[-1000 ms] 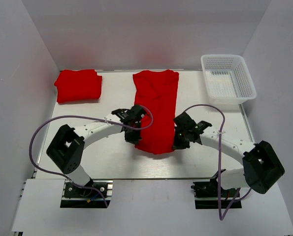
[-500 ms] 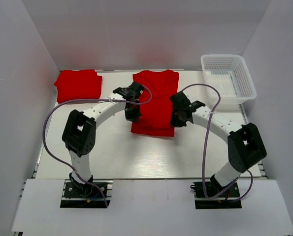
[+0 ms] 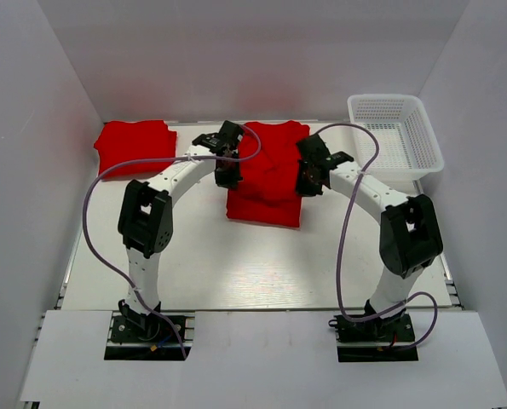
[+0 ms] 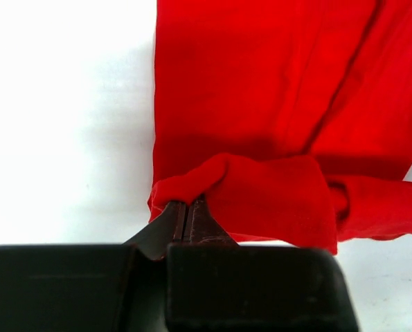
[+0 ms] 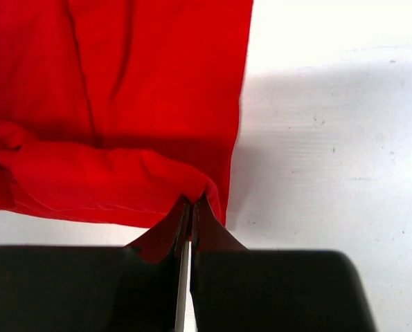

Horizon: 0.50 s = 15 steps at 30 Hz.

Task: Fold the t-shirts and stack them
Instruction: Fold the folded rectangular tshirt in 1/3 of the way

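The bright red soft-cloth t-shirt, near the white table's far edge, was pinched by my closed left gripper and right gripper; uneven pull could free a corner.

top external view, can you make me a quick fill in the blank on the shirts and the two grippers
The left gripper and right gripper are both ____ on a fold of the middle t-shirt.
A folded t-shirt lies at the far ____ corner of the table.
The white mesh basket sits at the far ____ corner.
In all, ____ red shirts are in view.
Missing words: shut; left; right; two
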Available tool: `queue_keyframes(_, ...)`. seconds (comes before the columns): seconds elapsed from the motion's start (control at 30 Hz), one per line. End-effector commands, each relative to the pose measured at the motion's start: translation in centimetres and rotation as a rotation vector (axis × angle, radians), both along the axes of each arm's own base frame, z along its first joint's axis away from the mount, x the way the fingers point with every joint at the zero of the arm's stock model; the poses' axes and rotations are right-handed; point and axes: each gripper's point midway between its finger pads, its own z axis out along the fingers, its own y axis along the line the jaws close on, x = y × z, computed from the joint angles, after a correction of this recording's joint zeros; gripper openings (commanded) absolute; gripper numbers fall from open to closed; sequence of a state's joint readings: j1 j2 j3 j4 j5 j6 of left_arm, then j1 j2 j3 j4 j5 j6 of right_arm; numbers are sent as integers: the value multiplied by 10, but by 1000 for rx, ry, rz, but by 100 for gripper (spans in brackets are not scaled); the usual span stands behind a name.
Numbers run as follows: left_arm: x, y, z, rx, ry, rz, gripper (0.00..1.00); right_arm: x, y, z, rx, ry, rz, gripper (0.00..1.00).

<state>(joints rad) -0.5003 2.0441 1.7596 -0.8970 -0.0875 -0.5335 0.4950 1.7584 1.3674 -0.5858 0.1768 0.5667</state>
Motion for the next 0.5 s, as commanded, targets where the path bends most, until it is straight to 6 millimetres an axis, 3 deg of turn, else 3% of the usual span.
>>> queue_keyframes(0.0, 28, 1, 25, -12, -125, -38, 0, 12, -7, 1, -22, 0, 4, 0)
queue_keyframes(0.3, 54, -18, 27, -49, -216, -146, 0, 40, -10, 5, 5, -26, -17, 0)
queue_keyframes(0.47, 59, -16, 16, -17, -197, -145, 0, 51, -11, 1, 12, -19, -18, 0)
